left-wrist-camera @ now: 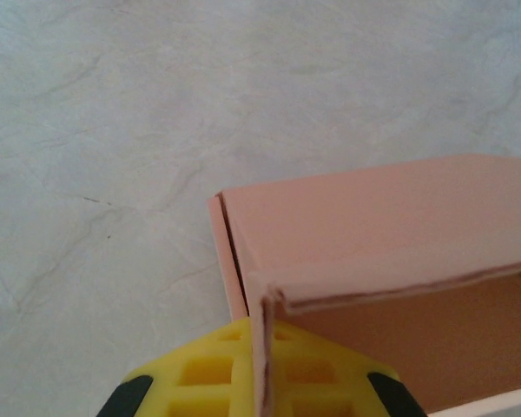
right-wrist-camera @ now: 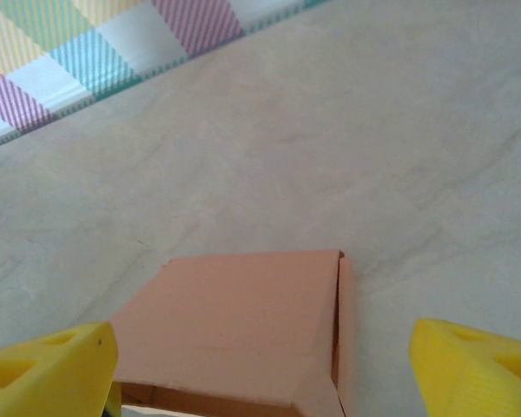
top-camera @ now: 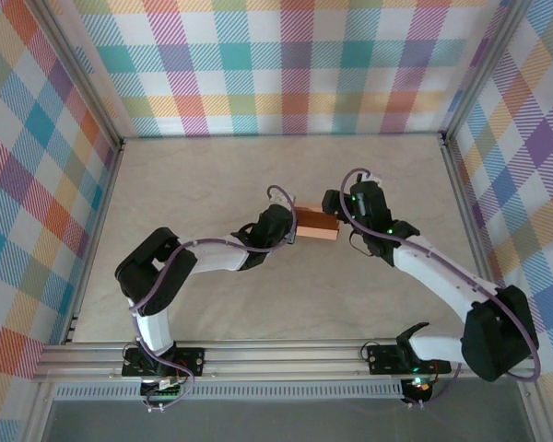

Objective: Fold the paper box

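Observation:
The paper box (top-camera: 318, 224) is a small salmon-orange card box near the middle of the table, between the two grippers. My left gripper (top-camera: 290, 226) is at its left end, shut on a wall of the paper box (left-wrist-camera: 373, 234); the thin card edge runs between the yellow fingers (left-wrist-camera: 208, 369). My right gripper (top-camera: 335, 204) is at the box's right end and stands open. In the right wrist view its yellow fingers (right-wrist-camera: 43, 365) sit wide to either side of the paper box (right-wrist-camera: 234, 330) without touching it.
The pale marbled tabletop (top-camera: 212, 184) is bounded by an aluminium frame and checked cloth walls (top-camera: 286, 64) at the back and sides. The arm bases (top-camera: 161, 359) stand on the rail at the near edge.

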You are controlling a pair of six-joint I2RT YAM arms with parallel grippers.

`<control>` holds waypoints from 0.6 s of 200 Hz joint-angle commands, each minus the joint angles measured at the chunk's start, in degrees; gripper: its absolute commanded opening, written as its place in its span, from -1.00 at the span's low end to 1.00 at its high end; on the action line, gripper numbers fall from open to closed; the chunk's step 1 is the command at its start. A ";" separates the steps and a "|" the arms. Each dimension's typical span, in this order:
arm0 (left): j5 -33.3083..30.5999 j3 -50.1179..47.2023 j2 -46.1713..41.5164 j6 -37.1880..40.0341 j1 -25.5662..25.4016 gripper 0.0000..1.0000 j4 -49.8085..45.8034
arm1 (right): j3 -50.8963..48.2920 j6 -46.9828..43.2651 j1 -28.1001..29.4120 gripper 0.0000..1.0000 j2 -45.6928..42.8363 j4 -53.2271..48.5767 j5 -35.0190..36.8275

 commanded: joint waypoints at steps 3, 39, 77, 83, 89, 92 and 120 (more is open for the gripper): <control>-1.36 -2.42 -1.47 1.34 -1.43 -0.89 -0.49 | 2.02 6.28 -1.42 0.73 2.95 -3.49 -5.23; -4.29 -6.24 -4.63 0.32 -3.42 -0.43 2.38 | 3.73 8.19 -2.87 0.72 7.10 -4.84 -7.96; -4.09 -9.54 -6.99 0.06 -5.10 -0.11 3.13 | 3.38 9.46 -2.93 0.72 9.81 -4.58 -8.30; -4.09 -10.56 -7.85 0.01 -5.44 -0.07 3.34 | 3.28 9.47 -2.96 0.72 9.95 -4.55 -8.15; -4.14 -11.61 -8.90 -0.06 -5.84 -0.01 3.53 | 3.24 9.26 -3.02 0.72 10.03 -4.56 -8.05; -4.14 -12.21 -9.52 -0.04 -6.04 0.02 3.49 | 3.24 9.19 -3.02 0.72 10.09 -4.64 -7.98; -1.28 -17.58 -16.24 1.75 -6.78 0.31 3.71 | 3.41 8.02 -3.70 0.71 11.70 -4.87 -9.76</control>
